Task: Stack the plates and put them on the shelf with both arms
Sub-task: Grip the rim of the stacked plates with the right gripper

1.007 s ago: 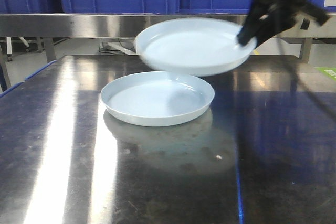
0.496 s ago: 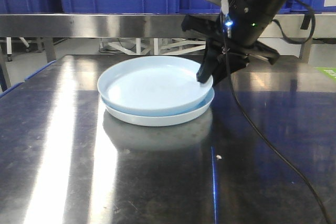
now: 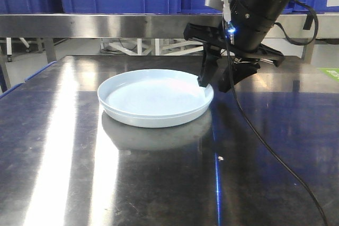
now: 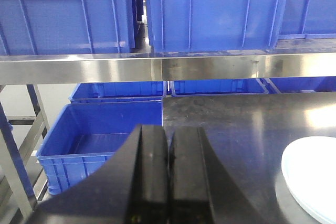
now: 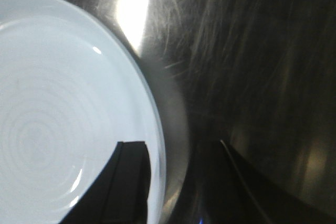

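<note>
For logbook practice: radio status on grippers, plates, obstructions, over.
Left gripper shut, empty. Right gripper open astride rim. Plates stacked on tabletop. No obstruction seen.

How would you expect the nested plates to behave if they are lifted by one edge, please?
Probably stiff: the plates lie flat and evenly round on the table. Likely slippery: the surface is glossy and the rim low, giving the right gripper little to pinch. Held at one edge, they may tilt.
</note>
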You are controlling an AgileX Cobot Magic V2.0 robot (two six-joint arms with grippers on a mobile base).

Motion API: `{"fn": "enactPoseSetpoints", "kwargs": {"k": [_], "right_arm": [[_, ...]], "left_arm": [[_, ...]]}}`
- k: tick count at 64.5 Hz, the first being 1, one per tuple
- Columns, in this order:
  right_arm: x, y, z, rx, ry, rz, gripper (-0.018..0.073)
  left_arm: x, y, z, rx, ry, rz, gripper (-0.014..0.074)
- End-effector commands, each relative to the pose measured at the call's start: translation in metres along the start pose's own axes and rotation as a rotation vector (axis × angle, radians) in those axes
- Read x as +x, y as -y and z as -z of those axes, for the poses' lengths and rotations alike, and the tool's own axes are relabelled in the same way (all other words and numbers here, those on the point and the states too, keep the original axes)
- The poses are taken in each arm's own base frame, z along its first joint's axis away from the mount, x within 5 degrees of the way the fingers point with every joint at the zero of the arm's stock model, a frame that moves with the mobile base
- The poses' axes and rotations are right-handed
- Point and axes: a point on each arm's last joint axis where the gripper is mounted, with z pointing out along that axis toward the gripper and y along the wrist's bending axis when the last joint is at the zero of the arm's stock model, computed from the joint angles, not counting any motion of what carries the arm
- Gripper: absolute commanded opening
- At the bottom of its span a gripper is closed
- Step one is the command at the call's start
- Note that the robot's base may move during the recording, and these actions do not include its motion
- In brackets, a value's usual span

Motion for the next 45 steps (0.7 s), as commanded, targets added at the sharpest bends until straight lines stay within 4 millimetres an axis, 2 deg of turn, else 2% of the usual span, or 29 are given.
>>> {"fn": "enactPoseSetpoints", "kwargs": {"k": [1, 16, 45], "right_arm": [[-0.011, -0.016, 0.028, -0.013, 0.102, 0.01, 0.0357], [-0.006, -0.028, 0.023, 0.015, 0.113, 0.005, 0.0357], [-0.002, -0.026, 0.015, 0.039, 0.064, 0.016, 0.0353]], "left_arm": [[-0.017, -0.001, 0.002, -0.008, 0.109, 0.016, 0.0083], [-0.017, -0.001, 0.002, -0.008, 0.109, 0.016, 0.0083], [-0.017, -0.001, 0.002, -0.008, 0.109, 0.016, 0.0083]]}}
